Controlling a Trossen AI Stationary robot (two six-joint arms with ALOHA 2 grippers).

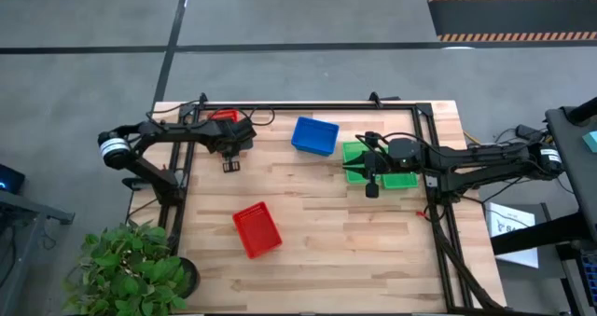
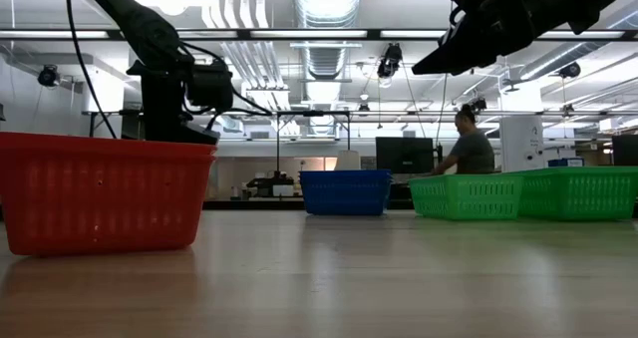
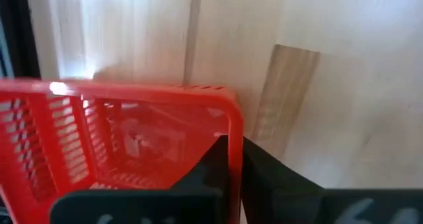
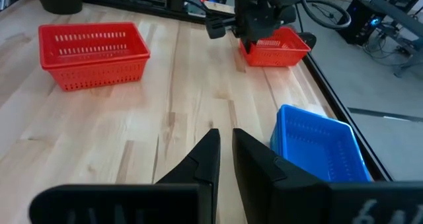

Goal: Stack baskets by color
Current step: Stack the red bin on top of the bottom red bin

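A red basket stands at the table's far left, and my left gripper is shut on its wall. A second red basket sits on its bottom nearer the front edge. A blue basket stands at the far middle. Two green baskets stand side by side to the right. My right gripper hovers above them, shut and holding nothing. My left gripper has one finger inside the red basket and the other outside. The rim of a side wall, close to a corner, is pinched between them. The fingers slant down from above. The basket's bottom sits on the table.
A black frame rail runs along the table's far edge, with posts on the left and right sides. A potted plant stands off the near left corner. Bare wood lies across the table's middle and near right.
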